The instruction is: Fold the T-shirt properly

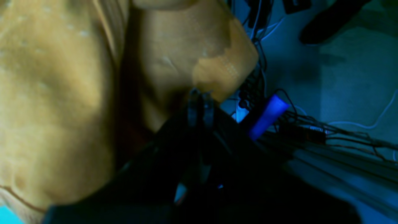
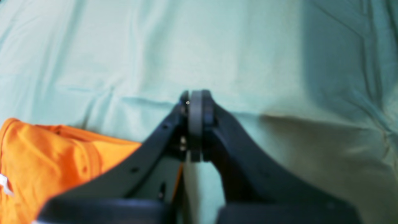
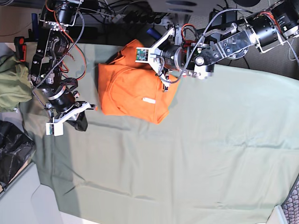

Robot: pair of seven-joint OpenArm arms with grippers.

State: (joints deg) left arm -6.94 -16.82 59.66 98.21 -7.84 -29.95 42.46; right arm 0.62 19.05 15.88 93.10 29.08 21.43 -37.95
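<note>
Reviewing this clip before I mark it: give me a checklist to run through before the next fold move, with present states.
1. Left gripper shut on the T-shirt: ok, fabric at its tips.
2. Right gripper free: ok, shut on nothing, over the table cloth.
3. T-shirt flat: not ok, bunched and creased.
4. White label hidden: not ok, showing.
5. Sleeve positions: cannot tell.

Grey-green table cloth (image 3: 187, 154) wrinkled; olive-green garment (image 3: 11, 86) (bunched) at its edge, black bag (image 3: 11, 151) near.
</note>
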